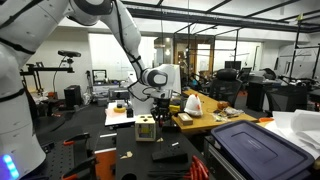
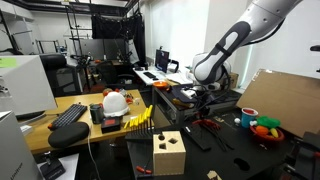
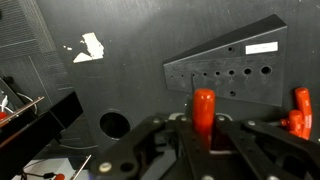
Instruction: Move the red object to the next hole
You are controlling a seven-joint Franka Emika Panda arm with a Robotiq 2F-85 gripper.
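**Red-handled tool held between the fingers in front of the holed plate**

In the wrist view the end effector (image 3: 204,130) is narrowed around the red-handled tool (image 3: 204,104). The tool stands upright between the two dark, blurred fingers (image 3: 160,140), and its rounded handle end sticks out below them. Its thin shaft points down at the plate, but the view does not show whether its tip sits in a hole or is lifted free.

Directly ahead of the end effector lies the grey holed plate (image 3: 232,66). It is a wedge-shaped slab with a row of round holes along its face and a small pale label near its far corner. The tool lines up with the smaller-hole side of that row. Off to one side of the end effector, near the plate's edge, a second red piece (image 3: 299,110) stands apart from the held tool.

On the other side, the dark table (image 3: 130,60) shows a round opening (image 3: 115,124). Farther ahead on that side is a torn white patch (image 3: 90,47).

In both exterior views the arm reaches down, and the end effector (image 1: 160,97) (image 2: 203,97) hangs low over the cluttered table. The tool itself is too small to make out in these views. A wooden box (image 1: 146,128) (image 2: 168,153) with holes in its faces stands on the table. It is below the end effector, clearly apart from it and nearer the camera in the second exterior view.
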